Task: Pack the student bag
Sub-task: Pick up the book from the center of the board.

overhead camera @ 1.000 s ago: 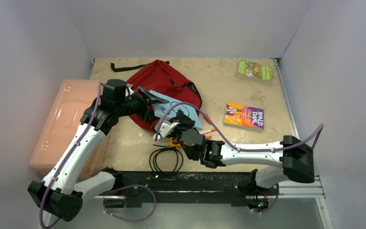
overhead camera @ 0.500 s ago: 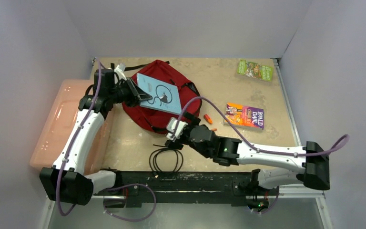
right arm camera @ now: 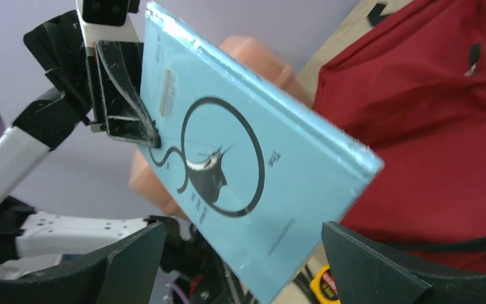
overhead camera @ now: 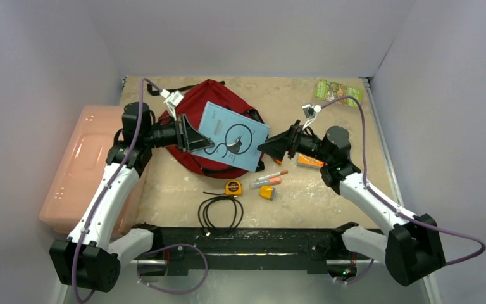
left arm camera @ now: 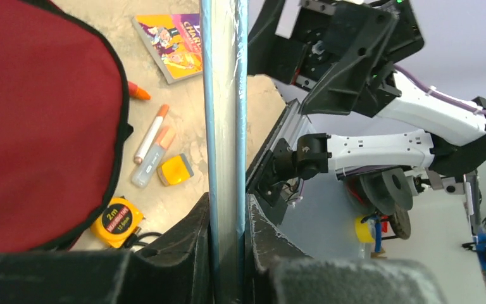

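Well, the soft dark red student bag (overhead camera: pixel 210 96) slumps far-left on the gritty tabletop (overhead camera: pixel 291 107). Over it the left fingers (overhead camera: pixel 190 135) clench a glossy pale-blue hardback (overhead camera: pixel 235 136), blocking the bag. The right fingers (overhead camera: pixel 277 145) gape, released, beside its edge. Nearer lie a tape measure (overhead camera: pixel 232 187), markers (overhead camera: pixel 269 178) and a coiled cable (overhead camera: pixel 220 211).

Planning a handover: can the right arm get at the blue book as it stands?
Probably yes. The right gripper is open and points at the free edge of the blue book, which the left gripper holds above the student bag; nothing lies between.
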